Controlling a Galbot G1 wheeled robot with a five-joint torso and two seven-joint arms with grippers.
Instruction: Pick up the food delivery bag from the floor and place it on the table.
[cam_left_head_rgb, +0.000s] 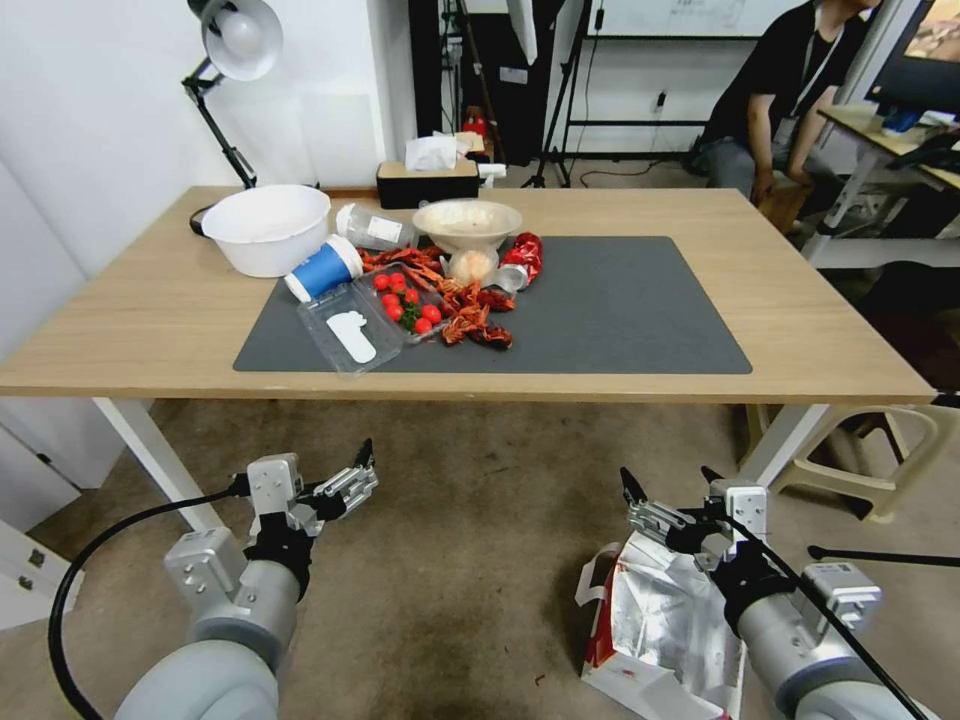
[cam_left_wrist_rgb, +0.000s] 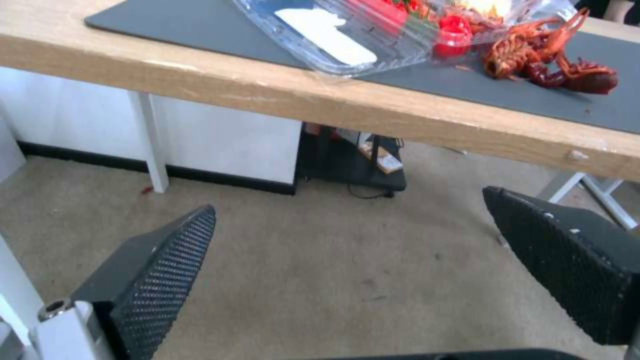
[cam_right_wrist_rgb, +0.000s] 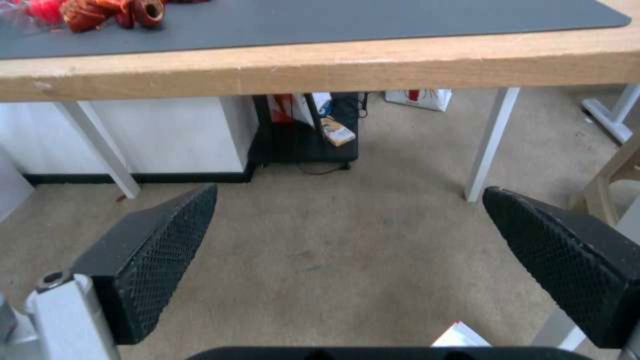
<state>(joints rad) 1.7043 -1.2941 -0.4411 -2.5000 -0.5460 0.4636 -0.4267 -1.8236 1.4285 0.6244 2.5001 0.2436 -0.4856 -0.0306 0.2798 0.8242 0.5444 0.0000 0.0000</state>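
Basically nothing done: white-and-red foil-lined paper delivery bag (cam_left_head_rgb: 655, 625) sitting on floor (cam_left_head_rgb: 460, 560) beside light-wood table (cam_left_head_rgb: 150, 330); right gripper (cam_left_head_rgb: 668, 478) hovering above it, left gripper (cam_left_head_rgb: 366, 462) alongside, both claws apart and empty.

— What sort of room is this?
— An office used as a lab: a light-wood table (cam_left_head_rgb: 150, 330) with a grey mat (cam_left_head_rgb: 620, 310), a desk lamp (cam_left_head_rgb: 235, 45) at its far left corner, tripods (cam_left_head_rgb: 560, 90) against the back wall, a monitor desk (cam_left_head_rgb: 880, 130) beyond the right edge.
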